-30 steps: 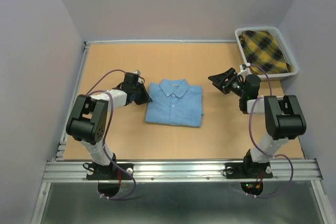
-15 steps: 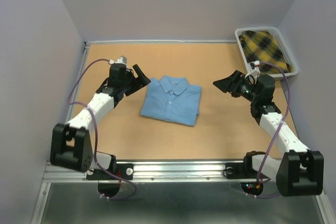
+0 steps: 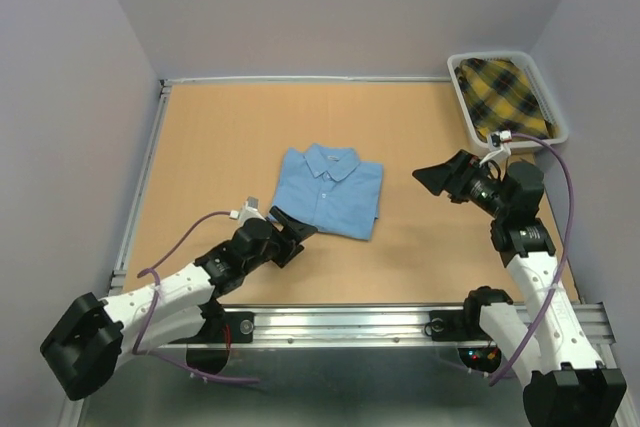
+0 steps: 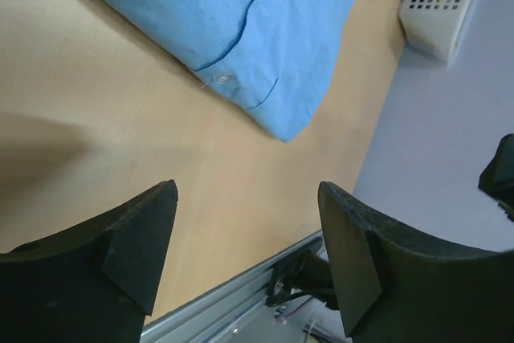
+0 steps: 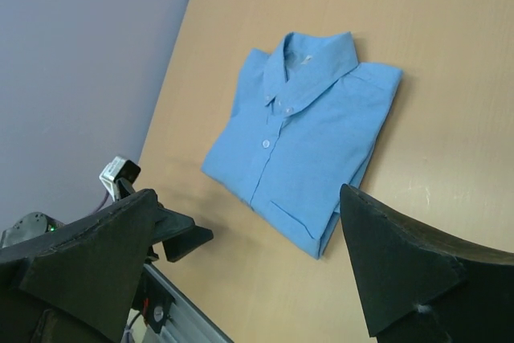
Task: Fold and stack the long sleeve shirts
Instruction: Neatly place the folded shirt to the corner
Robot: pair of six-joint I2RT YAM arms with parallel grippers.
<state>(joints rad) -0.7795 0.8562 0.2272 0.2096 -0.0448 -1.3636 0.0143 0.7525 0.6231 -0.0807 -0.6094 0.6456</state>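
Observation:
A light blue long sleeve shirt [image 3: 330, 190] lies folded on the table, collar toward the far side, button front up. It also shows in the left wrist view [image 4: 241, 22] and the right wrist view [image 5: 305, 138]. My left gripper [image 3: 297, 234] is low over the table at the shirt's near left corner, open, with nothing between its fingers [image 4: 247, 194]. To the right of the shirt my right gripper [image 3: 432, 180] hovers clear of it, wide open and empty [image 5: 247, 198], pointing toward the shirt.
A white basket [image 3: 458, 69] at the far right corner holds a yellow and black plaid cloth [image 3: 505, 97]. A metal rail [image 3: 340, 322] runs along the near edge. Grey walls close in the left, back and right sides.
The left gripper opened, left the shirt's far left side and swung down to its near left corner. The shirt turned slightly. The right gripper drew back to the right and opened wider.

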